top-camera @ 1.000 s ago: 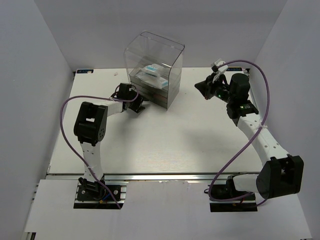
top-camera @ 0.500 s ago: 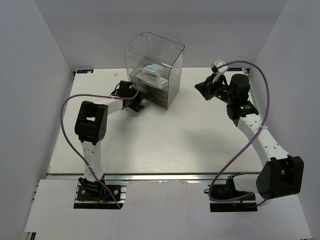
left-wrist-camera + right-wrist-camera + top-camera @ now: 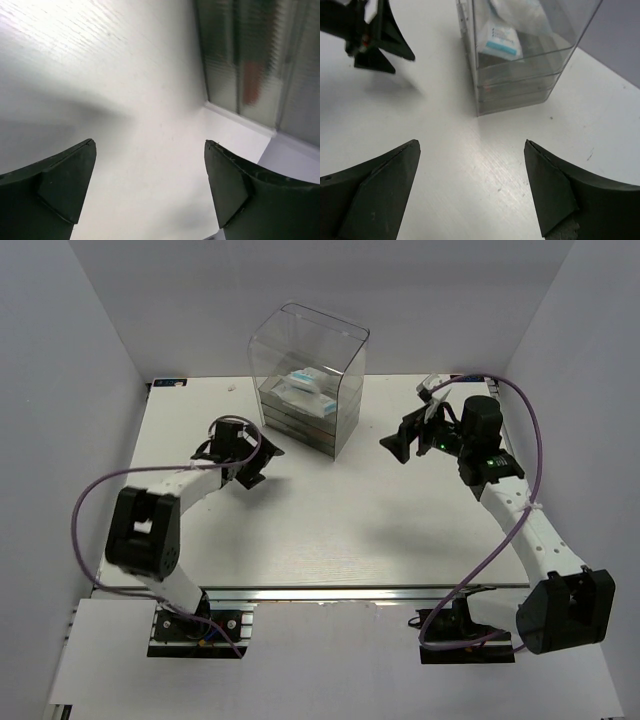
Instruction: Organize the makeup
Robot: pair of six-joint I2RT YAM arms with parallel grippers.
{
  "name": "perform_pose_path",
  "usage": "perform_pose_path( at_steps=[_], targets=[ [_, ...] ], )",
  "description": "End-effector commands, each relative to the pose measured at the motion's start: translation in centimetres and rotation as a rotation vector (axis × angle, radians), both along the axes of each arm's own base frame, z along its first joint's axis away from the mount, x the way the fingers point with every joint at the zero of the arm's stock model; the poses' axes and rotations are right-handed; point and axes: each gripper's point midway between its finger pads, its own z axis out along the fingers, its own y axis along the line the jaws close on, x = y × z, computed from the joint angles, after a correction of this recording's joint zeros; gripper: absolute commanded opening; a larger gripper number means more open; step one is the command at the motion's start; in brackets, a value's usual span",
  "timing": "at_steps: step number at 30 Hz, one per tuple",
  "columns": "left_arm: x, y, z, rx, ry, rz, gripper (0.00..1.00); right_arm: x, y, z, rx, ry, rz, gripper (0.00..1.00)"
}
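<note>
Both pincers just sprang apart, nothing in either: left pincer [image 3: 150, 144] has backed off the box [image 3: 520, 75], and right pincer [image 3: 471, 142] was pinched a second ago. Packets [image 3: 502, 37] sit in the box's top, a red stick [image 3: 252, 82] in a drawer below. Looks basically done.

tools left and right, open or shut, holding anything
left tool: open, holding nothing
right tool: open, holding nothing

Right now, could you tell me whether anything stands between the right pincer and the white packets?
Yes: the packets sit inside the clear drawer box, so its transparent wall separates them from the open right pincer.
</note>
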Motion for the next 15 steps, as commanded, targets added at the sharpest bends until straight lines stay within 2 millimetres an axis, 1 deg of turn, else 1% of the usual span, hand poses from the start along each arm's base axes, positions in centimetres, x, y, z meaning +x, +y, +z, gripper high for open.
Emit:
perform_pose_path(
  at_steps=[1, 2, 3, 4, 5, 6, 7, 9, 10, 13, 14, 15],
  targets=[
    [-1.6, 1.9, 4.9, 0.108, -0.172, -0.068, 0.98, -2.5, -0.2, -0.5, -0.04, 0.046, 0.06, 0.89],
    [-2.1, 2.1, 5.5, 0.117, -0.195, -0.075, 0.98, -2.7, -0.3, -0.7, -0.044, 0.063, 0.056, 0.89],
    [-3.0, 2.4, 7.0, 0.122, -0.249, -0.087, 0.98, -3.0, -0.4, -0.5, -0.045, 0.07, 0.055, 0.89],
    [-3.5, 2.5, 7.8, 0.125, -0.274, -0.095, 0.98, -3.3, -0.7, -1.1, -0.054, 0.11, 0.04, 0.89],
    [-3.9, 2.5, 8.6, 0.124, -0.3, -0.1, 0.98, -3.4, -0.8, -1.2, -0.058, 0.128, 0.028, 0.9],
    [-4.5, 2.6, 9.0, 0.129, -0.325, -0.116, 0.98, -3.4, -1.0, -1.0, -0.059, 0.136, 0.015, 0.89],
    [-5.2, 2.7, 11.3, 0.122, -0.394, -0.12, 0.98, -3.2, -1.4, -1.1, -0.069, 0.149, -0.018, 0.89],
    [-6.1, 3.0, 12.9, 0.133, -0.45, -0.13, 0.98, -3.3, -2.0, -1.7, -0.077, 0.197, -0.059, 0.89],
    [-7.0, 3.2, 14.5, 0.131, -0.503, -0.13, 0.98, -3.1, -2.4, -1.7, -0.087, 0.204, -0.092, 0.89],
    [-8.1, 3.5, 16.6, 0.151, -0.581, -0.146, 0.98, -3.1, -3.3, -2.2, -0.104, 0.244, -0.157, 0.89],
    [-8.6, 3.6, 17.8, 0.149, -0.62, -0.145, 0.98, -3.1, -3.6, -2.2, -0.107, 0.251, -0.172, 0.89],
    [-9.0, 3.7, 18.2, 0.157, -0.636, -0.157, 0.98, -3.2, -3.7, -2.3, -0.105, 0.27, -0.191, 0.89]
  ],
)
